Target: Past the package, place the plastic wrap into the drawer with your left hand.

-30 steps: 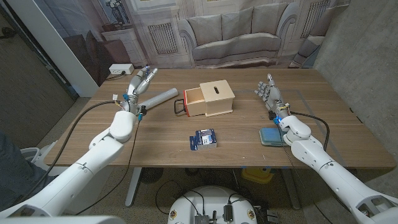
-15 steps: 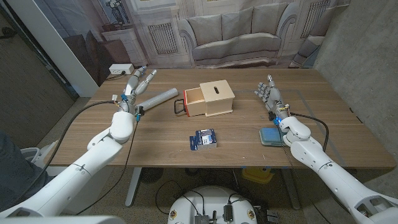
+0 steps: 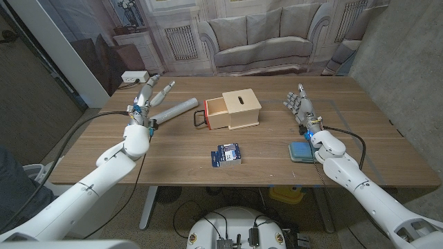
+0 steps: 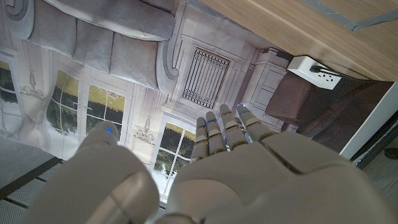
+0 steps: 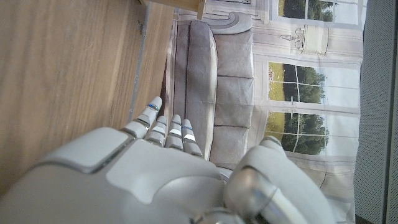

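left hand (image 3: 151, 93) fingers spread, holding nothing; plastic wrap (image 3: 176, 108) lying at its 4 o'clock, looks just clear of fingertips; drawer (image 3: 217, 114) open at roll's 3 o'clock; right hand (image 3: 298, 102) splayed, empty; package (image 3: 226, 154) nearer table's front edge

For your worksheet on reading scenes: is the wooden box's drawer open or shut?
Open: the drawer sticks out from the wooden box toward the plastic wrap.

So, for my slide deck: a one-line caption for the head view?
Left robot hand open beside the plastic wrap roll, wooden drawer box at centre.
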